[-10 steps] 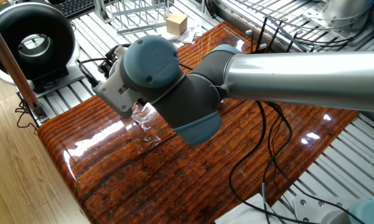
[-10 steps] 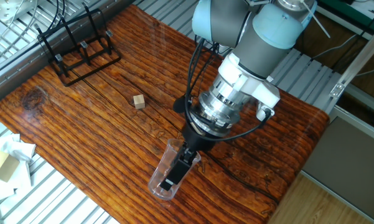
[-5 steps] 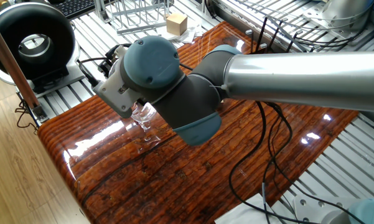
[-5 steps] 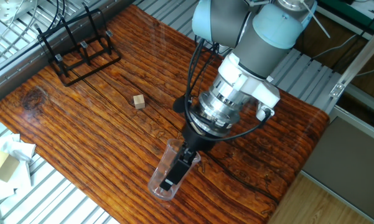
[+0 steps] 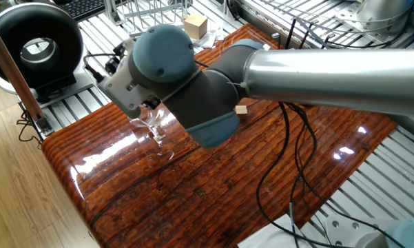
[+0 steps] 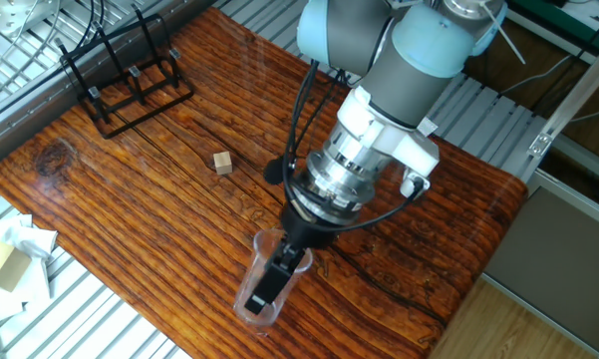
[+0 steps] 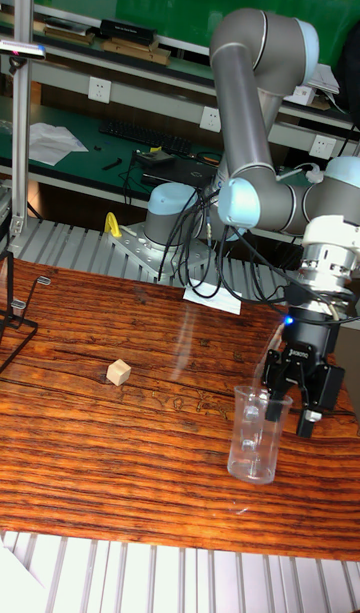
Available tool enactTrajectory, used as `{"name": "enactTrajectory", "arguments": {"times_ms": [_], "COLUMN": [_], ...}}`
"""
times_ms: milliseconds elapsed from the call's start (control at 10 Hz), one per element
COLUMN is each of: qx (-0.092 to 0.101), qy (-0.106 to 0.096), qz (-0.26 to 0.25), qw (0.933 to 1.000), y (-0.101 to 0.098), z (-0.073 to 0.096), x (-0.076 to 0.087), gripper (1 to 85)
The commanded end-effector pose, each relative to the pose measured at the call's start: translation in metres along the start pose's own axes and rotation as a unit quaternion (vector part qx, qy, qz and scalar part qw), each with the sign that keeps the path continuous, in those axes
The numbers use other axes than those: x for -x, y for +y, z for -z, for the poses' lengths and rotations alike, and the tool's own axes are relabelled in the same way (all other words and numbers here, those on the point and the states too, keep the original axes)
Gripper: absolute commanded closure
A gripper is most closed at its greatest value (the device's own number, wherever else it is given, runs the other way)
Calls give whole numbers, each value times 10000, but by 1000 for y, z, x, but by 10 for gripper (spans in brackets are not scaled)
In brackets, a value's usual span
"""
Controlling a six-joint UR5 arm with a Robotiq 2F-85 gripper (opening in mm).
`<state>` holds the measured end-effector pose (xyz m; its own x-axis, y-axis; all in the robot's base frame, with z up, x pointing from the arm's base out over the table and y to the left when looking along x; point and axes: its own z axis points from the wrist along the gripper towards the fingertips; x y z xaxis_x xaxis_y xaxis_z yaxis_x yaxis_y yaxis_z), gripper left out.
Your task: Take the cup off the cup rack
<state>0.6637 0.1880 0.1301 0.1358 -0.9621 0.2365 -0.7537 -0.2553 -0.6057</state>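
Glass cup [image 7: 254, 433]: off the cup rack [image 6: 120, 75], upright above the table's 6 o'clock. Gripper [image 7: 291, 392] fingers straddle its rim, still gripping it; it moves with you.

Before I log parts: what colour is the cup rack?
Black, thin wire; the cup rack shows best in the other fixed view.

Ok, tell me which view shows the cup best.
The tall fixed view: the cup shows whole, just above the table, the hand at its rim. The other fixed view looks down into it; in one fixed view the arm hides most of it.
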Motion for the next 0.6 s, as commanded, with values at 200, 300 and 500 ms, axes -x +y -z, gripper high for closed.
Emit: {"name": "enactTrajectory", "arguments": {"times_ms": [200,300,500], "qx": [-166,-219,-331], "qy": [39,42,71], "qz": [-44,-64,-108], "qw": [9998,9997,9994], "y": [-30,-32,-33], "z": [-7,-11,-23], "x": [4,5,5], "gripper": [173,173,180]}}
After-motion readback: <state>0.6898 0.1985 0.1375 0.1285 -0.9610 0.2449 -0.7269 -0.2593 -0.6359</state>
